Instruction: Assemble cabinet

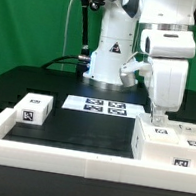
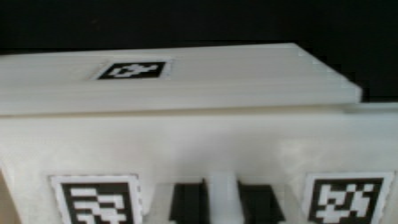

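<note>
A: Item 1, the cabinet body: location?
B: At the exterior view's right, just behind the border rail. The long axis appears to run left-right across that view, with a tagged face toward the camera and the right end cropped.
A: Item 2?
B: 1 small block, at the left, well apart.
A: And the gripper?
B: It points down at the body's top. The finger gap is small, and it most likely holds something white.

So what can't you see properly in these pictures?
- Gripper, exterior view: the fingertips are too small, and white against the white cabinet body. Open or shut, cannot tell from that view alone.
- Two lower tags, wrist view: blurred and cut off by the picture's edge.
- Small block, exterior view: its tag is too small to read, and its far side is hidden.
- Arm, exterior view: its top is cut off by the edge.
</note>
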Controlling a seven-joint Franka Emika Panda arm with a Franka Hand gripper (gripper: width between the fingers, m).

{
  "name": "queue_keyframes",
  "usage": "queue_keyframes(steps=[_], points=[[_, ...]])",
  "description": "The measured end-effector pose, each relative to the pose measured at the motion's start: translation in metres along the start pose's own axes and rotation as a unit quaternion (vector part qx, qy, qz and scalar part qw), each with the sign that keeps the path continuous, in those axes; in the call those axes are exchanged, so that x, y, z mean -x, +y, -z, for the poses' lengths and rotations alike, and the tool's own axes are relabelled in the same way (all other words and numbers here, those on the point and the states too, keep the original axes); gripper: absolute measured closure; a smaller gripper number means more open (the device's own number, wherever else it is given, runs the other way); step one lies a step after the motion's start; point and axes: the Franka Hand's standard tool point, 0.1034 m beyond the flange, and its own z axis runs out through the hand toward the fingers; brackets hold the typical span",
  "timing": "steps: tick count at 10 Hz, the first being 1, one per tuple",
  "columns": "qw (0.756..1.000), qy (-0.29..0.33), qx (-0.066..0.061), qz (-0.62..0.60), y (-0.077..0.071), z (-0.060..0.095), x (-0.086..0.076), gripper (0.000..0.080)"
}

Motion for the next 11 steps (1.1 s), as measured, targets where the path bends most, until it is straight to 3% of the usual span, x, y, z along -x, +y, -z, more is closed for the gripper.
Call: queue_keyframes(steps=[4, 7, 8, 9, 10, 11], points=[[1.000, 0.003, -0.002, 0.006, 0.024, -0.001, 0.000, 0.0726], [1.000, 0.001, -0.018, 0.006, 0.024, -0.002, 0.000, 0.0726], [1.000, 0.001, -0.017, 0.005, 0.024, -0.002, 0.000, 0.0726], [1.000, 0.001, -0.017, 0.005, 0.024, -0.003, 0.001, 0.0644], [1.000, 0.001, -0.018, 0.005, 0.024, -0.003, 0.001, 0.0511], [1.000, 0.001, -0.018, 0.005, 0.024, -0.003, 0.001, 0.0511]])
